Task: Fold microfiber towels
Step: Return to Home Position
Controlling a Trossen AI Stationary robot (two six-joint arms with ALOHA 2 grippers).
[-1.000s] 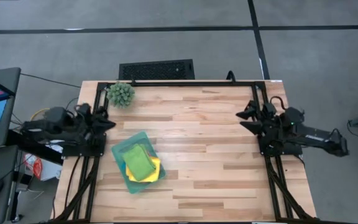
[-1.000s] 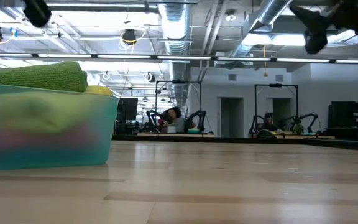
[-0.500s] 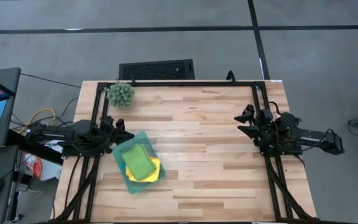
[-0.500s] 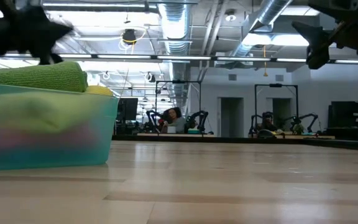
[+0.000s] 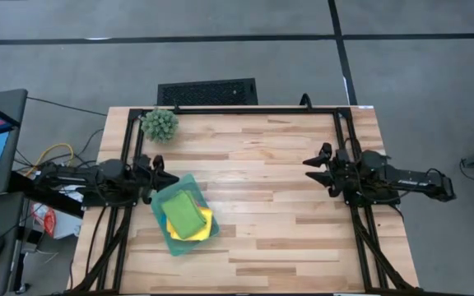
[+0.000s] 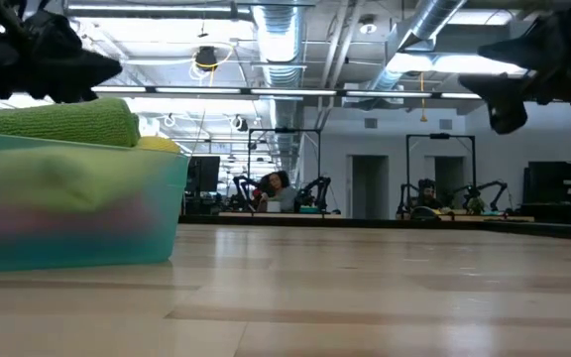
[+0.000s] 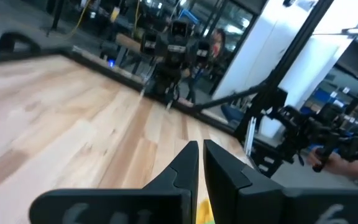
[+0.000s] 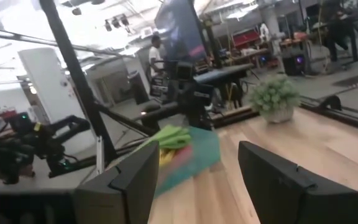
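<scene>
Left gripper (image 5: 161, 171): left-centre of high view, just beside the upper edge of the translucent teal rectangular tray (image 5: 156, 200); fingers pressed together, holding nothing.
Right gripper (image 5: 313, 162): right-centre of high view, above bare planks of the wooden table (image 5: 262, 205); fingers spread, empty.
Folded green microfiber towel (image 5: 185, 215): top of the stack in the tray, lower left-centre.
Yellow microfiber towel (image 5: 207, 220): under the green one, corner showing.
Small spiky green ball plant (image 5: 160, 124): upper left table corner.
</scene>
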